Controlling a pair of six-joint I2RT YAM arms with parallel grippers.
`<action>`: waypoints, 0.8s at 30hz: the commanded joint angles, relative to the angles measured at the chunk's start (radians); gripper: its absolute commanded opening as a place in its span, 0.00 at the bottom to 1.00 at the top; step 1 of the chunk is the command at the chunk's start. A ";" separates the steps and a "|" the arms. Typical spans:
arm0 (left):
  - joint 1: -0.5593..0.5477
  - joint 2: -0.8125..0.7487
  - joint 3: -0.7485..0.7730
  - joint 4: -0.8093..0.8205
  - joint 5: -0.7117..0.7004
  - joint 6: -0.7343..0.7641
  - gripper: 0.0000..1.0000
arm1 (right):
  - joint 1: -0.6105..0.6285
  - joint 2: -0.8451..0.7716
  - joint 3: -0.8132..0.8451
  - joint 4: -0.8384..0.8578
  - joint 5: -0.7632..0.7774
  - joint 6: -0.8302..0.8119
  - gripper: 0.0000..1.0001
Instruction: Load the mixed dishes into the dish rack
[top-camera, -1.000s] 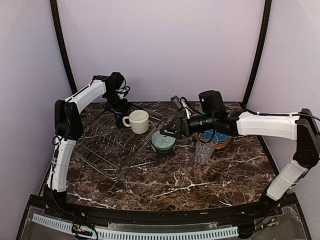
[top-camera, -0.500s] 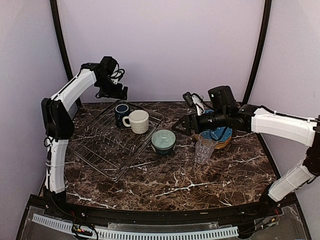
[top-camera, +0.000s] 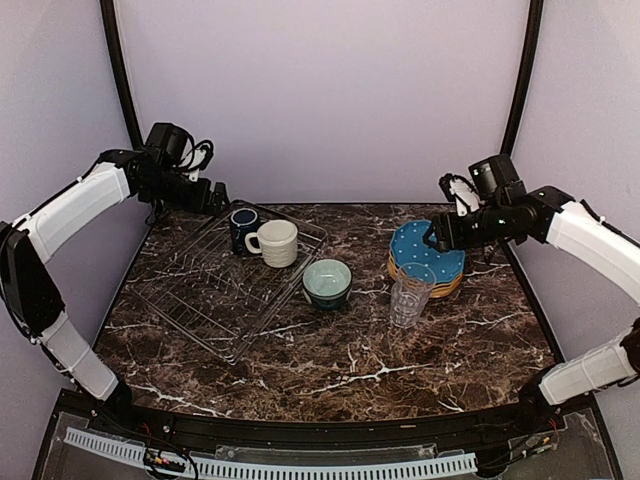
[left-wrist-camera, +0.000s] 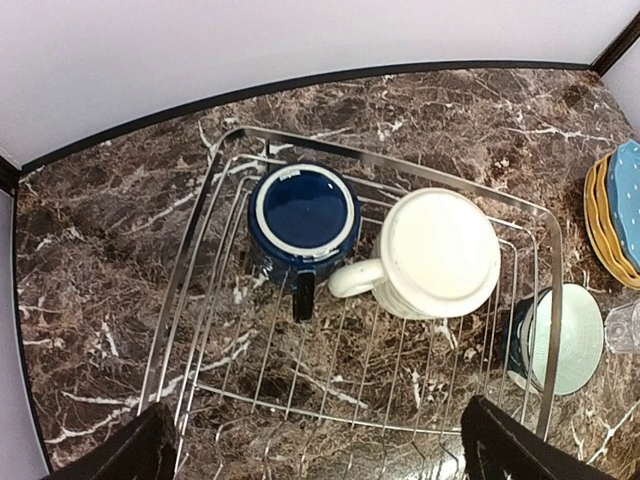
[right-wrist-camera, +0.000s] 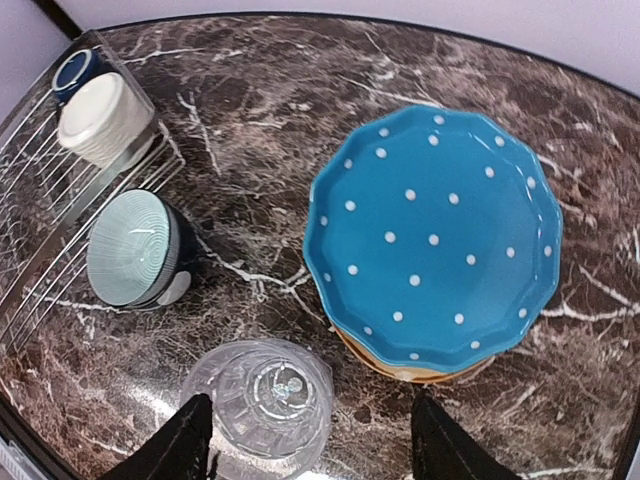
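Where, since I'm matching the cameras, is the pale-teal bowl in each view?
Top external: pale-teal bowl mid-table, just right of the dish rack.
Left wrist: at the right edge, outside the rack.
Right wrist: left side, beside the rack.
Shared landmark: cream mug, in the rack.

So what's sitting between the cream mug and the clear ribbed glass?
The pale-teal bowl, just outside the dish rack; the top external view shows it between the cream mug and the clear ribbed glass.
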 joint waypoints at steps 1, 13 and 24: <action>-0.010 -0.068 -0.103 0.079 0.057 -0.029 0.99 | -0.028 0.073 0.012 -0.121 -0.039 -0.036 0.62; -0.018 -0.076 -0.160 0.100 0.099 -0.048 0.99 | -0.029 0.229 0.001 -0.133 -0.105 -0.077 0.31; -0.020 -0.077 -0.152 0.095 0.109 -0.045 0.99 | -0.024 0.256 0.059 -0.164 -0.109 -0.083 0.00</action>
